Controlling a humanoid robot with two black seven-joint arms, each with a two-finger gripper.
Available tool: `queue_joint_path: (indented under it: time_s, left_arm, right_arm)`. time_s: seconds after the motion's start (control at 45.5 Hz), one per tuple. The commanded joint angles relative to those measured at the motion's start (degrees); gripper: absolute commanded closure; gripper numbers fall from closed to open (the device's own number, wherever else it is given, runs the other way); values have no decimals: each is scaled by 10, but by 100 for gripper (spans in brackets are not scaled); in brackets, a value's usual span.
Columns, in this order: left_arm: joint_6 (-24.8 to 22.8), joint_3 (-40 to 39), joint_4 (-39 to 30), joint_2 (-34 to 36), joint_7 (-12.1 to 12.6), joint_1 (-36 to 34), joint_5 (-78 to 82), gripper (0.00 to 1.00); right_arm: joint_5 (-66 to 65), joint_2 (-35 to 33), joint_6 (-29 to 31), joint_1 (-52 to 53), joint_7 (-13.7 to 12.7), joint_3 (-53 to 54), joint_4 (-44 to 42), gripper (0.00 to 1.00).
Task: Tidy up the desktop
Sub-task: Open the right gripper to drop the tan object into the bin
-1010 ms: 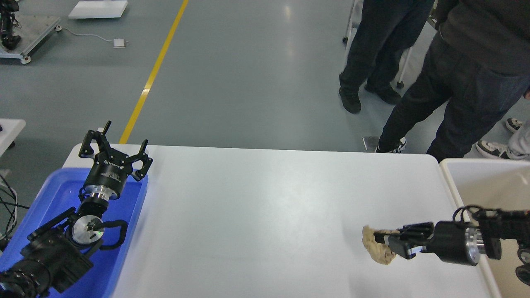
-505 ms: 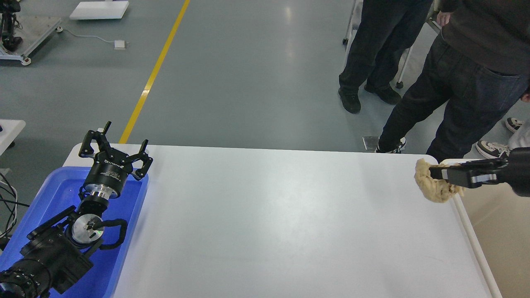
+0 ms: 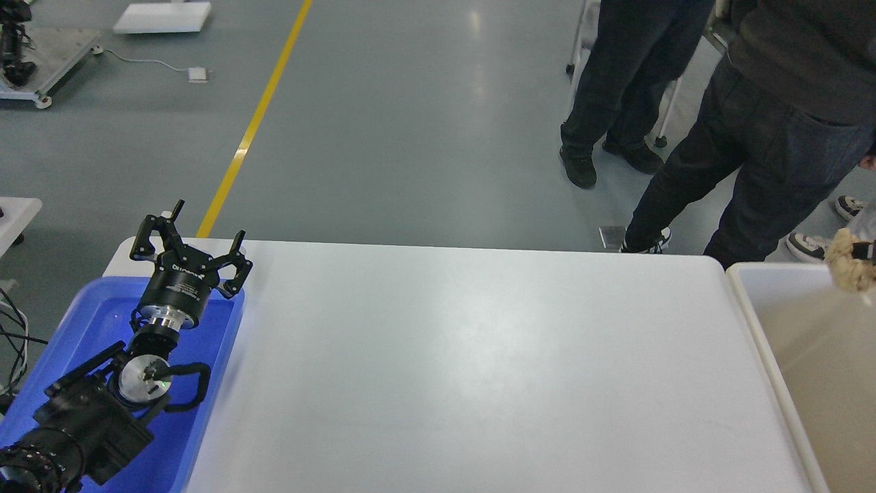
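The white desktop fills the middle of the head view and nothing lies on it. My left gripper is open and empty, held over the far right corner of the blue tray. Only a dark sliver of my right gripper shows at the right edge. It is shut on a tan crumpled wad and holds it in the air above the beige bin, near its far side.
The blue tray stands at the desktop's left edge under my left arm. The white-rimmed beige bin stands against its right edge. Two people in dark trousers stand beyond the far right corner. A yellow floor line runs beyond the table.
My right gripper has carried the tan wad up off the desktop and to the right, from the near right part to above the bin. The left arm has not moved.
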Motion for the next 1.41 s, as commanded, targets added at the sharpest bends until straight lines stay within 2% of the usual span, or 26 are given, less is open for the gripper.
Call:
queue_joint_path:
  time_s: [0.0, 0.11, 0.198, 0.242, 0.329, 0.417, 0.593, 0.747, 0.922, 1.054, 1.361, 1.383]
  left_arm:
    - [0, 0, 0, 0, 0, 0, 0, 0]
    - [0, 0, 0, 0, 0, 0, 0, 0]
    - [0, 0, 0, 0, 0, 0, 0, 0]
    - [0, 0, 0, 0, 0, 0, 0, 0]
    - [0, 0, 0, 0, 0, 0, 0, 0]
    - [0, 0, 0, 0, 0, 0, 0, 0]
    - [0, 0, 0, 0, 0, 0, 0, 0]
    - [0, 0, 0, 0, 0, 0, 0, 0]
    - [1, 0, 0, 0, 0, 0, 0, 0]
    - [1, 0, 0, 0, 0, 0, 0, 0]
    - [1, 0, 0, 0, 0, 0, 0, 0]
    - [1, 0, 0, 0, 0, 0, 0, 0]
  right_arm:
    - [100, 145, -12, -23, 0, -27, -327, 100]
    - [185, 228, -13, -39, -6, -46, -459, 100]
    - [272, 279, -16, -46, -15, -77, -519, 100]
    - [327, 295, -20, -61, -35, -90, -535, 100]
    - [443, 309, -39, -92, -91, -108, -540, 100]
    - [540, 325, -72, -116, -130, -123, -538, 100]
    - [649, 364, -125, -143, -191, -120, -538, 100]
    - [750, 394, -149, -153, -249, -119, -538, 100]
    - [825, 434, -211, -155, -293, -95, -537, 100]
    - [865, 447, -244, -150, -301, -55, -534, 100]
    - [872, 450, -256, -149, -301, 1, -534, 100]
    - [871, 450, -257, -149, -301, 2, -534, 91]
